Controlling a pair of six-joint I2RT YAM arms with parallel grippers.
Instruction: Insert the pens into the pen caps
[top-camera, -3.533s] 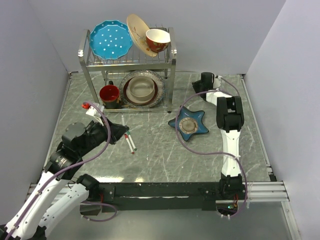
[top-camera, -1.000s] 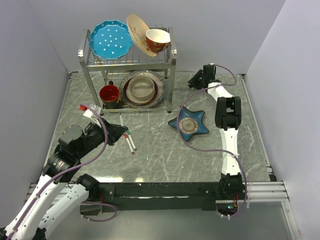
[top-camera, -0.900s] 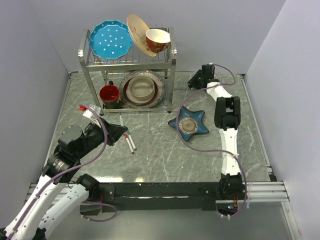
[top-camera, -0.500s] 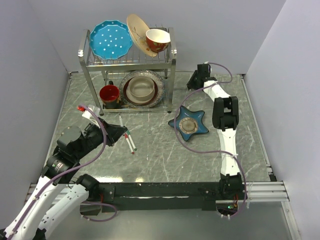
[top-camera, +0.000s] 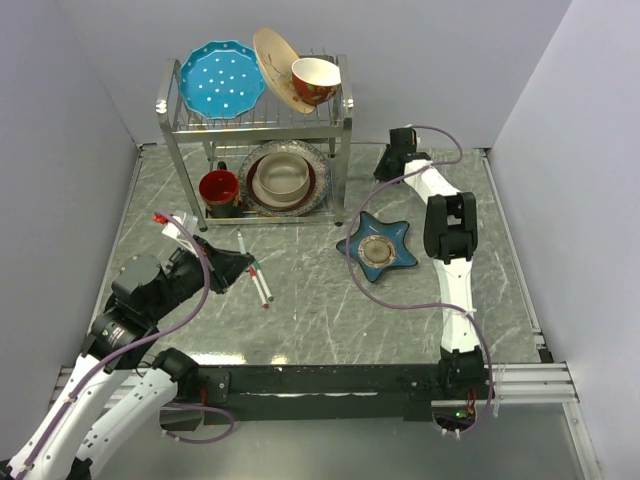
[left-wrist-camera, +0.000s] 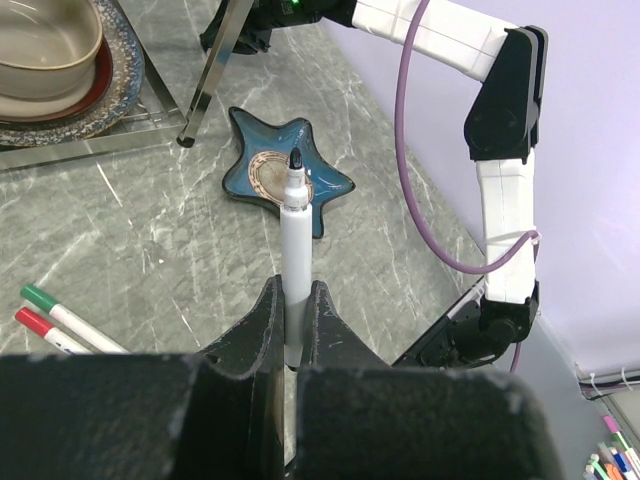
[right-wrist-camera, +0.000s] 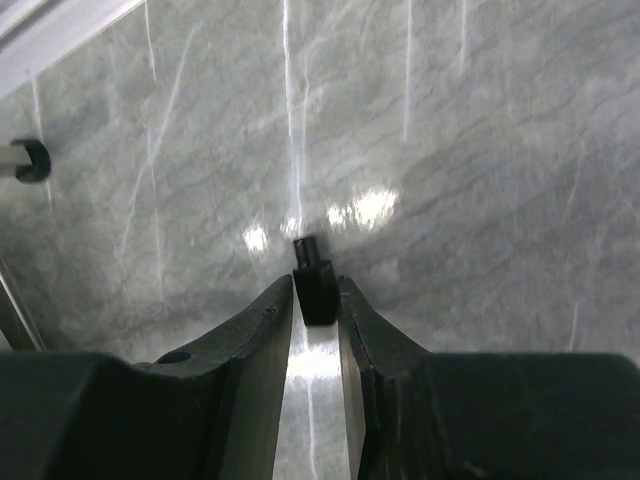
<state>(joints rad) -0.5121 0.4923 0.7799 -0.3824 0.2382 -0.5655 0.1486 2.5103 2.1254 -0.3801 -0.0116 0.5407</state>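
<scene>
Reaching across the back of the counter (top-camera: 320, 310), the right arm has mainly turned its wrist over the last few seconds near the leg of the dish rack (top-camera: 345, 130), and its right end effector (right-wrist-camera: 316, 292) is low over a small black cap (right-wrist-camera: 314, 272). The jaws have been narrowing and now stand only slightly apart. Their inner faces have yet to close on the cap, which looks to be sitting on the stone, not yet lifted.

The left end effector (left-wrist-camera: 292, 305) has barely moved. It stays clamped almost fully shut on a white pen (left-wrist-camera: 296, 225), held upright with its bare black tip pointing up. Two more pens (top-camera: 262, 283), one green-ended and one red-ended, lie on the counter just beside that end effector, untouched.

So one half of a matching pair seems to be in hand, the other not yet gripped: black-tipped pen on the left, black cap on the right. What remains, as I judge it, is to grip and lift the cap, bring the two arms together mid-counter and line up the cap's mouth with the tip.
</scene>
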